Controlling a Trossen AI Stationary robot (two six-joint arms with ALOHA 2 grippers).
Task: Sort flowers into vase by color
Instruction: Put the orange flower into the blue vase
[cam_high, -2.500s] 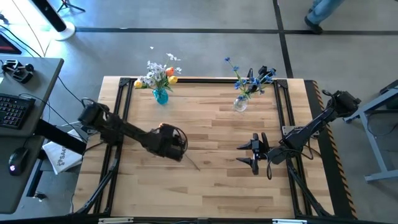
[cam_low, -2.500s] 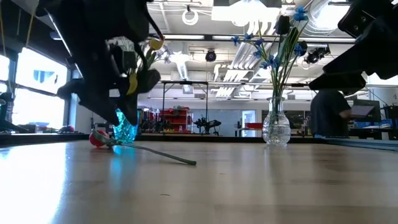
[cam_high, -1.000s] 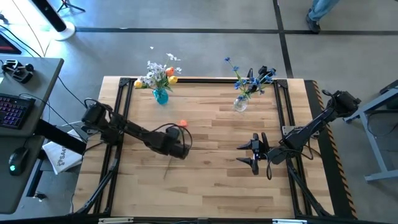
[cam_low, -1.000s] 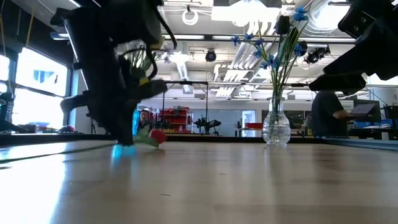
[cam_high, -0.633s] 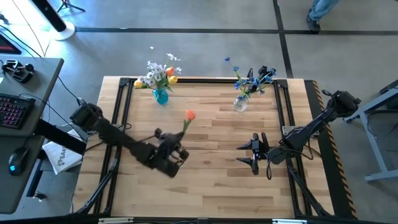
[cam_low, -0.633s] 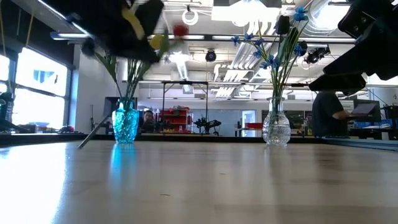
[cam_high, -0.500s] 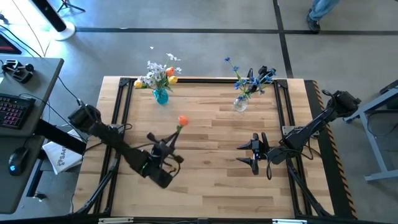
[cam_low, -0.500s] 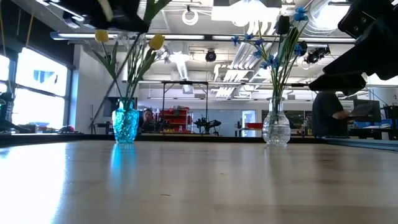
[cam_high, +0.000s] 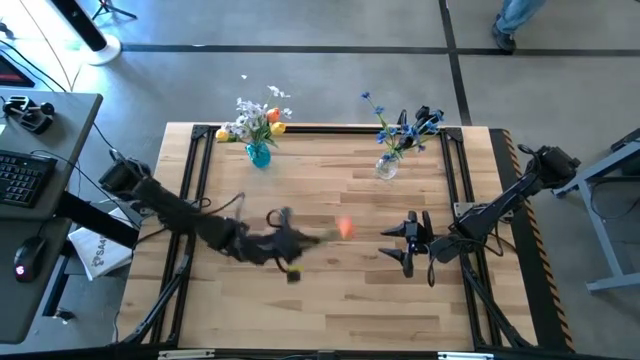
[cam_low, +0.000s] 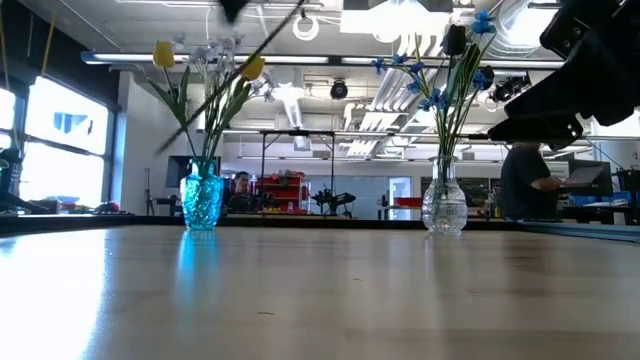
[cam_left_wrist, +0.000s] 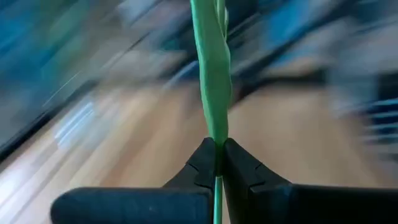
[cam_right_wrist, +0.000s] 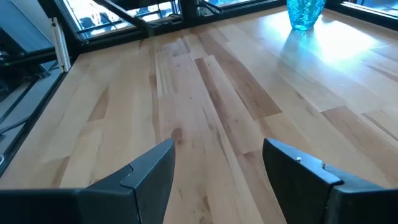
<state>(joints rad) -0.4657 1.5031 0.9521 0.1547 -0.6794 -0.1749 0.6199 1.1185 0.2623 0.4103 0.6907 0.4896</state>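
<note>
The left gripper (cam_left_wrist: 217, 163) is clamped on a green stem (cam_left_wrist: 212, 68), fingertips pressed tight with the stalk running out between them. From above, that gripper (cam_high: 283, 243) hangs over the middle of the table (cam_high: 330, 300), and the stem points toward the right arm with its orange-red head (cam_high: 345, 229) at the far tip, clear of the wood. The flower is blurred, so its exact tilt cannot be told.

The right gripper (cam_high: 407, 245) waits just beyond the flower head, fingers (cam_right_wrist: 149, 171) spread and holding nothing.

Farther back, near the table's far edge, stand two vases: a blue vase (cam_high: 259, 154) with yellow, orange and white blooms, and a clear vase (cam_high: 386, 167) with blue sprays (cam_high: 405, 128).

The step in hand looks like carrying one picked flower toward its vase. By colour, it belongs with the warm bunch in the blue vase. The next move calls for swinging the stem upright, bringing its cut end over that vase's narrow mouth among the stems already there, then lowering before letting go.
</note>
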